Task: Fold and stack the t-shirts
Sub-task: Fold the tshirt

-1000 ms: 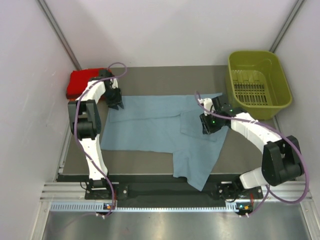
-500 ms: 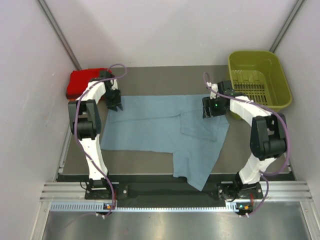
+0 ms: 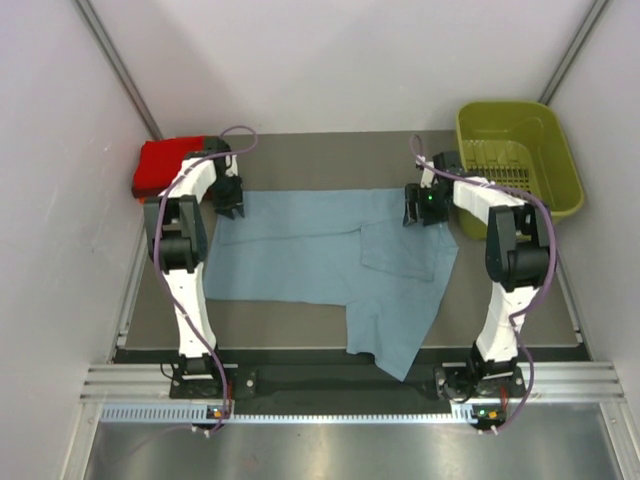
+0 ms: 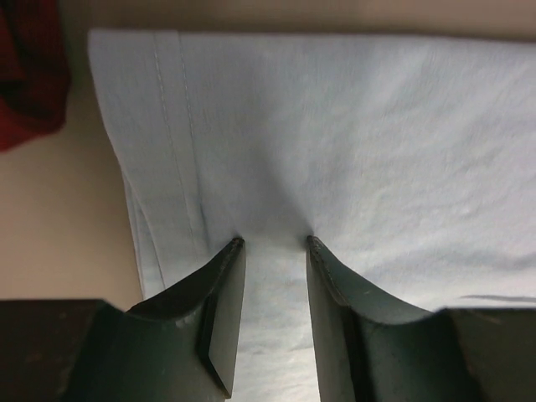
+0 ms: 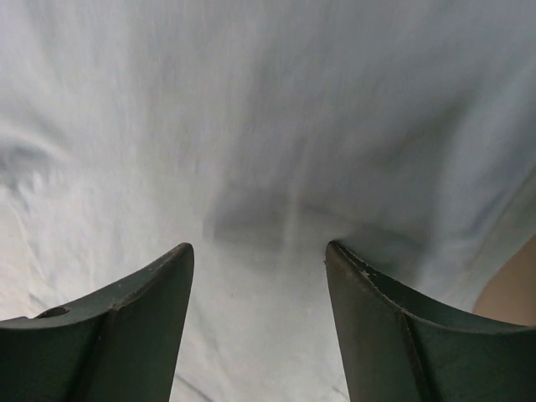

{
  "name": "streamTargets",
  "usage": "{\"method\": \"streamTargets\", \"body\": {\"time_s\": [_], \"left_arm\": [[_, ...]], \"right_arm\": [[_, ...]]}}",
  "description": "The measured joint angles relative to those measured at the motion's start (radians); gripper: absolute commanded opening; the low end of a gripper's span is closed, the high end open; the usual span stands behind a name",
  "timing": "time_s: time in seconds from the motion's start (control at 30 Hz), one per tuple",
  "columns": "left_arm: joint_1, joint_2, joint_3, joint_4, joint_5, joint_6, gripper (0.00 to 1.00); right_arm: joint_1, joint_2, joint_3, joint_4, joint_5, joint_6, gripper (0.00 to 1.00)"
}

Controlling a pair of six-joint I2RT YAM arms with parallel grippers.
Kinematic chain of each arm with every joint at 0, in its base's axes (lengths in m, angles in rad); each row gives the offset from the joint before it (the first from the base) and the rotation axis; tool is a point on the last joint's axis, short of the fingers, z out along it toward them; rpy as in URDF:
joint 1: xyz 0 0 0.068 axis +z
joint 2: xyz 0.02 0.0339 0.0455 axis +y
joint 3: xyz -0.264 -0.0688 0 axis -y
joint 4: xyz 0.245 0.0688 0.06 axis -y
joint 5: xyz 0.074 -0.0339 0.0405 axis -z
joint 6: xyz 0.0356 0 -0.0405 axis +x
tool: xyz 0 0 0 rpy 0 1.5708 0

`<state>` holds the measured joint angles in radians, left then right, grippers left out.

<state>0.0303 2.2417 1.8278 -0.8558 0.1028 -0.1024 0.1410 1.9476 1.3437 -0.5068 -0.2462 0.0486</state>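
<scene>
On worktop centre, shirt lies spread, part folded. Likely soft, light, limp; best pinched at far corners. Left jaws half-parted on far-left corner, grip cannot tell; right jaws released over far-right edge.

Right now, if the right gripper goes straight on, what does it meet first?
The right gripper would meet the grey-blue t-shirt first, spread beyond its open jaws; how near is unclear.

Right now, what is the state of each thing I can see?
Grey-blue cloth t-shirt: spread flat, partly folded.
Bright red cloth shirt: folded, far left corner.
Olive-green plastic basket: upright, empty.
Left hand: part open, tips on shirt.
Right hand: open over shirt.
</scene>
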Motion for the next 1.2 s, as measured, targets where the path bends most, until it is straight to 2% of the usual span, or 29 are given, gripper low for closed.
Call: {"method": "streamTargets", "body": {"time_s": [0.2, 0.37, 0.77, 1.2], "left_arm": [[-0.002, 0.055, 0.09, -0.025, -0.018, 0.004, 0.41], [-0.003, 0.095, 0.157, -0.043, -0.024, 0.011, 0.41], [-0.02, 0.198, 0.329, -0.045, -0.068, 0.035, 0.43], [-0.04, 0.258, 0.427, -0.031, -0.101, 0.065, 0.44]], "right_arm": [[-0.011, 0.122, 0.173, -0.006, -0.011, 0.013, 0.66], [-0.011, 0.177, 0.253, -0.006, -0.013, 0.016, 0.66], [-0.011, 0.243, 0.349, 0.004, -0.009, 0.024, 0.69], [-0.011, 0.274, 0.394, 0.029, 0.002, 0.031, 0.71]]}}
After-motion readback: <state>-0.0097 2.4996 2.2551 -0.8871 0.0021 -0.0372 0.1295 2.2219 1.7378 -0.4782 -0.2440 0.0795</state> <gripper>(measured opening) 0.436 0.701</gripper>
